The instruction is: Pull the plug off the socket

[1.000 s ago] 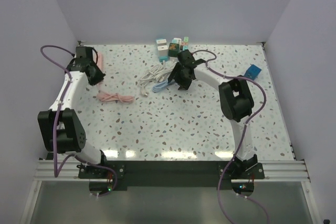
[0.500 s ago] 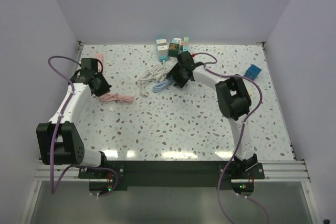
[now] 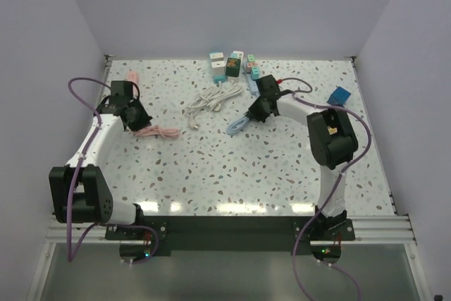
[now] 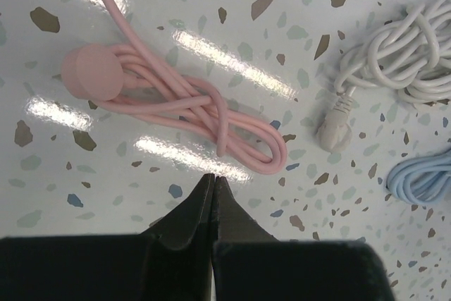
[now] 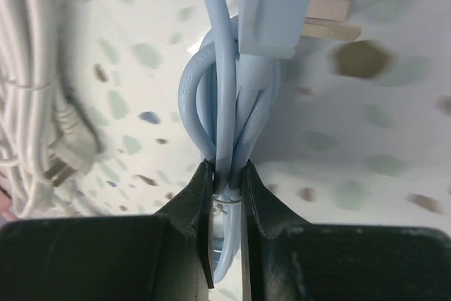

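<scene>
Right claw clamps the blue cable, whose plug shows bare prongs, apparently free of the socket. Left claw is pinched together, empty.

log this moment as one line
right fingers: shut on blue cable | blue plug: prongs bare | left fingers: shut, empty, near pink cable

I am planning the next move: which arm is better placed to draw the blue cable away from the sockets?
Right. The right gripper is shut on the blue cable, close to its plug. The left gripper is shut on nothing, beside the pink cable and far from the sockets.
</scene>
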Controlling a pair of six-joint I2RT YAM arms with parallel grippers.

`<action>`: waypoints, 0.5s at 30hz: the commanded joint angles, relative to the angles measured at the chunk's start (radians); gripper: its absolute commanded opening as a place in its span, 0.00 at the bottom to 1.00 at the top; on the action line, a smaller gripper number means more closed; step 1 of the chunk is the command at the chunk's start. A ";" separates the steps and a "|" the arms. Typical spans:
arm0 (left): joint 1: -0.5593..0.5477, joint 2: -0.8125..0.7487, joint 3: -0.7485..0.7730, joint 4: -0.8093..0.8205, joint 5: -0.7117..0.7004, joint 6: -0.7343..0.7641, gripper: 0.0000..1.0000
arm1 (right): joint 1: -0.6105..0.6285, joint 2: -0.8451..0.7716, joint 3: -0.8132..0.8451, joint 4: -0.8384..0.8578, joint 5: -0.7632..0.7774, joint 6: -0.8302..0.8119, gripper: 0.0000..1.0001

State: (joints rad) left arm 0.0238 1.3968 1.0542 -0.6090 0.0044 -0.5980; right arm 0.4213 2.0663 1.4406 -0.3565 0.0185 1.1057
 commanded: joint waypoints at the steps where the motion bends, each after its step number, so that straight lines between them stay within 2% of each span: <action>1: -0.005 -0.025 -0.014 0.054 0.046 0.021 0.00 | -0.075 -0.125 -0.117 -0.101 0.069 -0.131 0.00; 6: -0.005 -0.019 -0.016 0.064 0.068 0.035 0.00 | -0.067 -0.172 -0.169 -0.151 -0.052 -0.268 0.00; 10: -0.008 -0.025 -0.031 0.086 0.103 0.037 0.00 | 0.006 -0.241 -0.291 -0.188 -0.089 -0.348 0.00; 15: -0.013 -0.059 -0.085 0.112 0.141 0.032 0.00 | 0.138 -0.365 -0.456 -0.216 -0.107 -0.353 0.00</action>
State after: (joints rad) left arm 0.0189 1.3849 1.0008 -0.5503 0.0948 -0.5823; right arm 0.4873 1.7683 1.0782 -0.4301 -0.0429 0.8196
